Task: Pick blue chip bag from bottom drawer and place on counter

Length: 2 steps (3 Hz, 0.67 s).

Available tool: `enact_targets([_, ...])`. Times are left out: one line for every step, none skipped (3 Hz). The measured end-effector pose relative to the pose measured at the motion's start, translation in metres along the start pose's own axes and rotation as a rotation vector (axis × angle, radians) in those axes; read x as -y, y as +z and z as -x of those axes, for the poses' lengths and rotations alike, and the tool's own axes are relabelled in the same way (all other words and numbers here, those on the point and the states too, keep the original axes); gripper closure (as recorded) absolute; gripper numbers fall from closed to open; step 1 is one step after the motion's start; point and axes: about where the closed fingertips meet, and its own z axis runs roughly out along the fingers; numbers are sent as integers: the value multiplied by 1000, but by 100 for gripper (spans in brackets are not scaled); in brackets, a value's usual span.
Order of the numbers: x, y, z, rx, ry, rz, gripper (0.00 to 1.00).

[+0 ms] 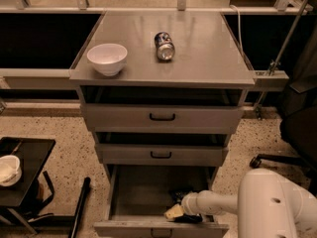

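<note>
The bottom drawer (148, 227) is pulled open below two shallower drawers. My white arm reaches into it from the right, and my gripper (175, 212) is low inside the drawer near its front right. A dark crinkly shape, the blue chip bag (178, 196), lies just behind and partly under the gripper, mostly hidden by it. The counter (208, 48) is the flat grey top of the cabinet, well above the gripper.
A white bowl (107, 58) and a blue soda can (164, 45) lying on its side sit on the counter. A small black side table (25, 167) with a white cup (9, 169) stands at the left. A dark office chair (297, 128) is at the right.
</note>
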Motion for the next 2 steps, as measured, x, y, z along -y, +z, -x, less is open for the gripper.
enact_targets([8, 17, 2, -34, -26, -50, 0])
enact_targets([11, 28, -10, -51, 0, -26, 0])
